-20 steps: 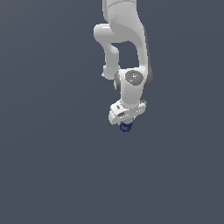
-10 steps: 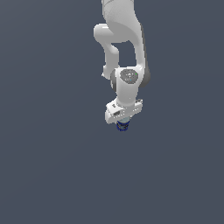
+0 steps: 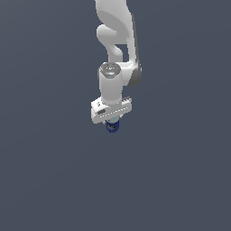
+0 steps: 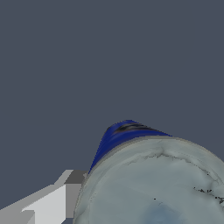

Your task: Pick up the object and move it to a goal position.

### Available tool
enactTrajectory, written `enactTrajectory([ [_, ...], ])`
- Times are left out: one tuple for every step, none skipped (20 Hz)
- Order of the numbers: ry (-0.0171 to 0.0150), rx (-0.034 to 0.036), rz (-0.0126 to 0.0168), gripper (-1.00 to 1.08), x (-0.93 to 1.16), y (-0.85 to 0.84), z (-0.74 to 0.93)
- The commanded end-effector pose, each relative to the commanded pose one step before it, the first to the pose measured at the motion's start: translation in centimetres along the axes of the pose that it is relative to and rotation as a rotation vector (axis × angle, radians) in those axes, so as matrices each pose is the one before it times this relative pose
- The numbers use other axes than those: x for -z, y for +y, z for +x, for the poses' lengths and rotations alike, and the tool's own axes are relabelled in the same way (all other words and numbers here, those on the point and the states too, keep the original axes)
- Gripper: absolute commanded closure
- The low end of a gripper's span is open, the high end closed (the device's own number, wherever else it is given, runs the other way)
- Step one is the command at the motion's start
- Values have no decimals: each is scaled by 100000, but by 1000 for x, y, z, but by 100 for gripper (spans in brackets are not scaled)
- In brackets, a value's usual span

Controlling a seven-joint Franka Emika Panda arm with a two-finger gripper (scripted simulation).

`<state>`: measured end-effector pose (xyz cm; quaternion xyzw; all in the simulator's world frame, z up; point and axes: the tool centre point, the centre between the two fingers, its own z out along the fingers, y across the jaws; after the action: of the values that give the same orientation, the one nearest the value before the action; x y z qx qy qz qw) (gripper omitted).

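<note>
The can (image 3: 112, 127) sits directly under the white robot hand, its pale top and dark blue wall showing below the hand's body in the exterior view. It is tucked up into the pincer (image 3: 111, 122), which hangs straight down from the arm (image 3: 116, 36) over a plain grey surface. That top-down pose suits a small upright cylinder: fingers come in from either side of the wall and the pale lid stays facing the wrist.

The wrist view fills in what the exterior view hides. There the can (image 4: 153, 179) looms large and very close, its whitish, mottled top facing the camera and a band of blue wall showing behind it. 1 finger (image 4: 48, 203) lies against or just beside the can's side; the other finger is out of frame. So the pincer looks closed around the can, though actual contact on both sides cannot be confirmed.

The exterior view, in turn, gives what the wrist view cannot: the arm's posture and the can's place in the scene, roughly central. Neither view shows clearly whether the can rests on the grey surface or hangs clear of it, and no goal marker is visible in either.
</note>
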<state>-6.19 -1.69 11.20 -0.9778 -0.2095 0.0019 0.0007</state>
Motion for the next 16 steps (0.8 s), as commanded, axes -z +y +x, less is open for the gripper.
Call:
enactTrajectory([
  [372, 13, -169, 108, 1130, 2209, -944],
  [0, 0, 0, 108, 331, 761, -343],
  [0, 0, 0, 108, 308, 713, -313],
  [0, 0, 0, 108, 285, 663, -285],
  [0, 0, 0, 108, 261, 609, -260],
  [0, 0, 0, 108, 237, 553, -235],
  [0, 0, 0, 108, 212, 494, -210],
  [0, 0, 0, 108, 187, 435, -184],
  [0, 0, 0, 108, 161, 376, -157],
  [0, 0, 0, 108, 134, 316, -129],
  [0, 0, 0, 108, 108, 256, -100],
  [0, 0, 0, 108, 81, 196, -71],
  [0, 0, 0, 108, 54, 135, -41],
  [0, 0, 0, 108, 26, 75, -11],
  [0, 0, 0, 108, -1, 14, 20],
  [0, 0, 0, 108, -29, -48, 50],
])
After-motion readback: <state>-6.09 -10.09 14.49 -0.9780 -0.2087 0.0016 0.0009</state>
